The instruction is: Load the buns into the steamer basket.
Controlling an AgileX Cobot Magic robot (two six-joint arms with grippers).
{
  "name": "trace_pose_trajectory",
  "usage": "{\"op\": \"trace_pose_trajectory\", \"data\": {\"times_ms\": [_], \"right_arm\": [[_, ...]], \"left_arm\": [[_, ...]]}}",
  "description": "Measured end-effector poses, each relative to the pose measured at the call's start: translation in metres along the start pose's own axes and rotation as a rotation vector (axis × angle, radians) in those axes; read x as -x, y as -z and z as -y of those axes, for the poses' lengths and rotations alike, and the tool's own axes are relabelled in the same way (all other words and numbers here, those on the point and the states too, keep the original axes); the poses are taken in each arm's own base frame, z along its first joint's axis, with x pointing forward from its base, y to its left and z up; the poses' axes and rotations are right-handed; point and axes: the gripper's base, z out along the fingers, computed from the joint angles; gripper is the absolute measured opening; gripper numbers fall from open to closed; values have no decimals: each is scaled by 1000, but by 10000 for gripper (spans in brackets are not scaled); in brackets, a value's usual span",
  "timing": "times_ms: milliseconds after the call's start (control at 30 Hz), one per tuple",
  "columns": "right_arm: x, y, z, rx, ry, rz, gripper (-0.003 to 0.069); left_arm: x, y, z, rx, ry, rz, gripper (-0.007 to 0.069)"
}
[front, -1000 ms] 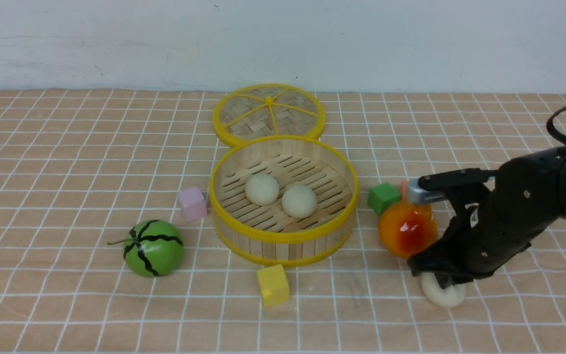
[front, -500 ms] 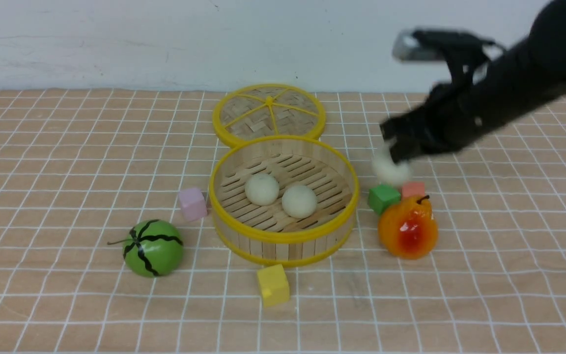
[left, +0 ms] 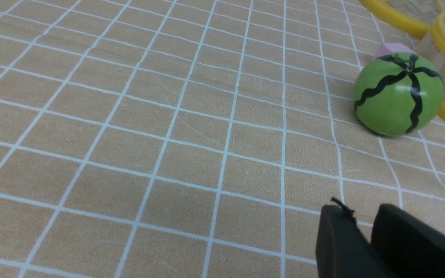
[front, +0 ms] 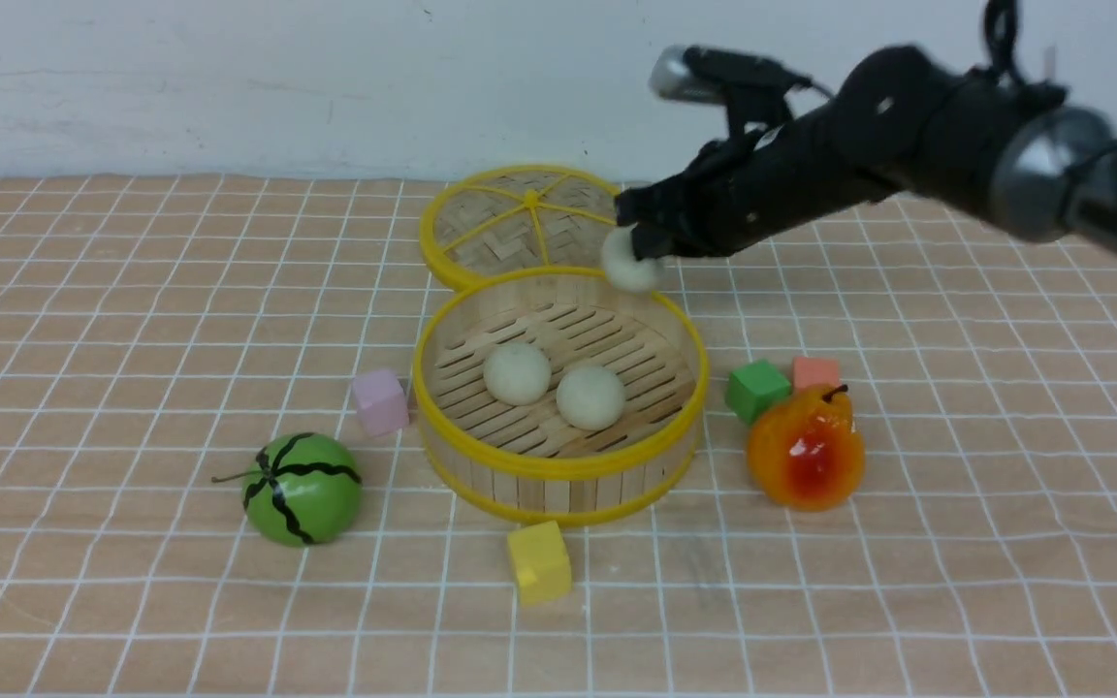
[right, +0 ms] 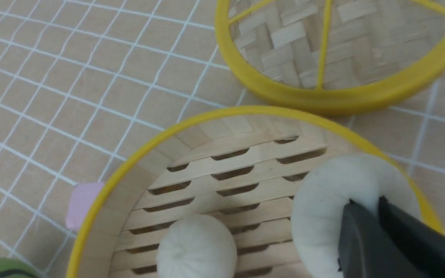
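Note:
The steamer basket (front: 558, 467) stands mid-table with two cream-white buns (front: 517, 373) (front: 590, 396) lying on its slatted floor. A third bun (front: 628, 269) hangs above the basket's far right rim, with my right gripper (front: 644, 247) shut on it. In the right wrist view the held bun (right: 330, 204) bulges round the gripper (right: 365, 202), over the basket's rim (right: 137, 154), with one resting bun (right: 197, 247) below. My left gripper (left: 361, 212) shows only in the left wrist view, low over bare cloth, fingers close together with nothing between them.
The woven lid (front: 529, 223) lies flat behind the basket. A green striped melon (front: 303, 488) and a pink cube (front: 380, 400) sit left of the basket. A yellow cube (front: 539, 560) sits in front of it. An orange pear (front: 804, 448), a green cube (front: 757, 390) and a salmon cube (front: 815, 371) sit on its right.
My right gripper has lifted the bun off the table near the pear and carried it up and leftward to above the basket's far rim. Nothing else has moved.

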Motion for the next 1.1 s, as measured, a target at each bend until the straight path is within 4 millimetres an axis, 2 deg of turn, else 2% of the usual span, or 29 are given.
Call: {"op": "trace_pose_trajectory", "data": {"times_ms": [133,267,367,467,600,633,667,700,767,800,833,867,900,933,1000,1033,1067,1100], "right_arm": [[-17,-27,11,10,4,-34,15],[-27,-40,17,7,-7,-57,39],[-29,-44,19,1,-13,-55,105],[-26,-42,18,3,-22,-48,215],[-18,-26,10,30,-22,-61,385],[-17,-25,9,32,-19,-62,403],[-12,-16,5,40,-7,-62,438],[-2,6,-1,57,19,-73,505],[8,25,-4,58,44,-64,541],[19,56,-8,54,83,-67,575],[21,60,-8,56,85,-65,575],[32,95,-8,33,125,-57,586],[33,99,-10,33,132,-57,585],[42,132,-10,5,154,-46,580],[50,178,-13,-39,147,-27,560],[50,187,-12,-56,136,-33,550],[50,224,-17,-103,115,-38,514],[49,240,-18,-132,105,-36,493]], "left_arm": [[0,0,0,0,0,0,134],[0,0,0,0,0,0,137],[0,0,0,0,0,0,143],[0,0,0,0,0,0,144],[0,0,0,0,0,0,144],[0,0,0,0,0,0,144],[0,0,0,0,0,0,144],[0,0,0,0,0,0,145],[0,0,0,0,0,-1,146],[0,0,0,0,0,-1,146],[0,0,0,0,0,-1,146],[0,0,0,0,0,-1,146],[0,0,0,0,0,-1,146],[0,0,0,0,0,-1,146],[0,0,0,0,0,-1,146],[0,0,0,0,0,-1,148],[0,0,0,0,0,-1,150],[0,0,0,0,0,-1,152]]}}
